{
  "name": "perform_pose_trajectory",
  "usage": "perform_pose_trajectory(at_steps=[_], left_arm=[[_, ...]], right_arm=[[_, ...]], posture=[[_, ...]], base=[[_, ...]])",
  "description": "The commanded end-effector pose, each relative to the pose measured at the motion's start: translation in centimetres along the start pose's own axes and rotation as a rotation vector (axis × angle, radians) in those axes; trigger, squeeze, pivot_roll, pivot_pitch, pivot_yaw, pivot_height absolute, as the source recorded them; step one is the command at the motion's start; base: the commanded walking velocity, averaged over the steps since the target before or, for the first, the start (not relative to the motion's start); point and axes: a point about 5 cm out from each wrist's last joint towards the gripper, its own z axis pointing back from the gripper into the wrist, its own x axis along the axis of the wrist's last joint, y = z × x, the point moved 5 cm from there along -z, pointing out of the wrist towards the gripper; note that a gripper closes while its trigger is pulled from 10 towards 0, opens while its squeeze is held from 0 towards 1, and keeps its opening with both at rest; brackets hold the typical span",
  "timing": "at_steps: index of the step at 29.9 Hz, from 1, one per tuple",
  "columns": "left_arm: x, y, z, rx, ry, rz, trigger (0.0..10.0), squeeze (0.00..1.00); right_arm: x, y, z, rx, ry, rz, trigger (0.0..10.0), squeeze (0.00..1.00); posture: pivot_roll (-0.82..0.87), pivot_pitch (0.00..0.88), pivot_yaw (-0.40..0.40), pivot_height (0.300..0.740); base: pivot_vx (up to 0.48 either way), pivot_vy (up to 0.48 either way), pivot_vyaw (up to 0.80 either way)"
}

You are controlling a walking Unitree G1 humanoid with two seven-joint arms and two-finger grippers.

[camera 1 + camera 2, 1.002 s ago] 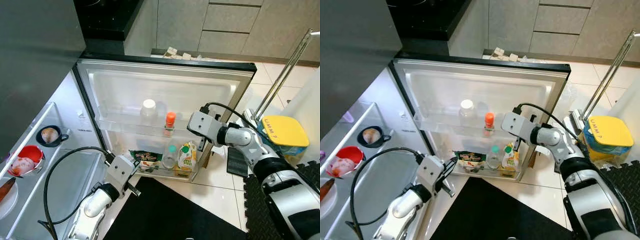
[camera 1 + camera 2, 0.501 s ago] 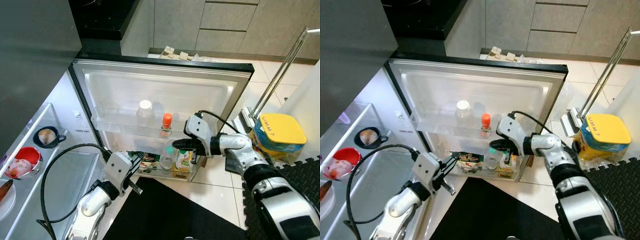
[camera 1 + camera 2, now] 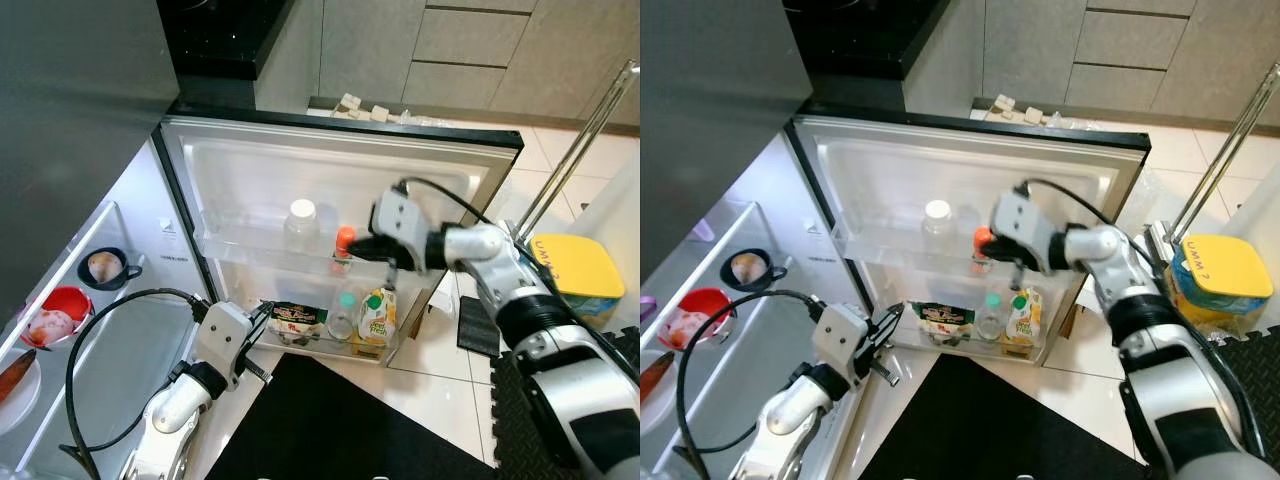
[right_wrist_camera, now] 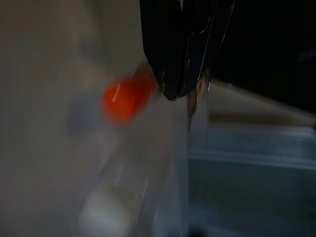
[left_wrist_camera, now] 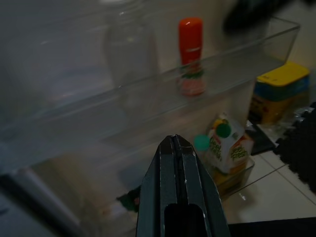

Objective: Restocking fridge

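The fridge door (image 3: 340, 170) stands open with two clear shelves. On the upper shelf are a clear bottle with a white cap (image 3: 300, 225) and an orange-capped bottle (image 3: 344, 243). The lower shelf holds a green snack packet (image 3: 296, 318), a small teal-capped bottle (image 3: 343, 312) and a juice carton (image 3: 377, 315). My right gripper (image 3: 360, 248) is at the upper shelf, its shut tips right beside the orange-capped bottle (image 4: 121, 98), holding nothing. My left gripper (image 3: 260, 315) is low, near the snack packet, shut and empty (image 5: 174, 140).
Inside the fridge on the left, a red bowl (image 3: 55, 312) and a dark cup (image 3: 105, 267) sit on a shelf. A yellow-lidded blue container (image 3: 575, 275) stands on the floor at right, beside a slanted metal pole (image 3: 570, 150). A black mat (image 3: 340, 420) lies below the door.
My right gripper has risen from the lower shelf by the juice carton to the upper shelf beside the orange-capped bottle. The camera shifted slightly. The left arm barely moved.
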Motion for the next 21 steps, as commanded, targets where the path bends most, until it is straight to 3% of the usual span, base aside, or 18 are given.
perform_pose_trajectory(at_steps=[1,4,5,8,10,12,13,15,17,21], left_arm=[[0.2,-0.8,-0.3,-0.033,-0.007,0.001,10.0,0.0],[0.3,-0.9,-0.4,-0.035,-0.009,0.003,10.0,0.0],[0.5,-1.3,-0.7,-0.045,-0.018,0.004,10.0,0.0],[0.7,-1.6,-0.9,-0.055,-0.024,0.006,10.0,0.0],[0.8,-1.8,-1.1,-0.064,-0.028,0.008,10.0,0.0],[0.8,-1.9,-1.1,-0.067,-0.03,0.009,10.0,0.0],[0.9,-2.0,-1.2,-0.072,-0.034,0.009,10.0,0.0],[1.0,-2.0,-1.2,-0.075,-0.037,0.008,10.0,0.0],[1.2,-2.1,-1.3,-0.081,-0.045,0.002,10.0,0.0],[1.2,-2.1,-1.4,-0.084,-0.046,0.002,10.0,0.0]], right_arm=[[-1.0,0.5,-0.1,-0.008,0.048,0.005,10.0,0.0],[-1.3,0.6,0.0,-0.011,0.063,0.004,10.0,0.0],[-2.1,0.8,0.2,-0.021,0.082,-0.019,4.9,0.0],[-2.7,0.8,0.2,-0.045,0.099,-0.014,4.9,0.0],[-2.9,0.3,0.4,-0.09,0.085,-0.026,1.8,0.0],[-2.8,0.0,0.4,-0.11,0.074,-0.033,1.6,0.0],[-2.5,-0.4,0.5,-0.135,0.049,-0.056,0.6,0.0],[-2.1,-0.9,0.5,-0.164,0.018,-0.086,0.2,0.0],[-1.2,-1.6,0.6,-0.198,-0.057,-0.173,0.0,0.0],[-1.0,-2.2,0.8,-0.242,-0.079,-0.195,0.0,0.0]], posture=[[-0.1,0.144,-0.033,0.74],[-0.1,0.143,-0.033,0.74],[-0.1,0.144,-0.031,0.74],[-0.1,0.144,-0.027,0.74],[-0.1,0.145,-0.025,0.74],[-0.1,0.145,-0.022,0.74],[-0.1,0.145,-0.02,0.74],[-0.1,0.146,-0.019,0.74],[-0.1,0.146,-0.018,0.74],[-0.09,0.147,-0.014,0.74]], base=[[0.0,0.0,0.0],[0.0,0.0,0.0],[0.0,0.0,0.0],[0.0,0.0,0.0],[0.0,0.0,0.0],[0.0,0.0,0.0],[0.0,0.0,0.0],[0.0,0.0,0.0],[0.0,0.0,0.0],[0.0,0.0,0.0]])
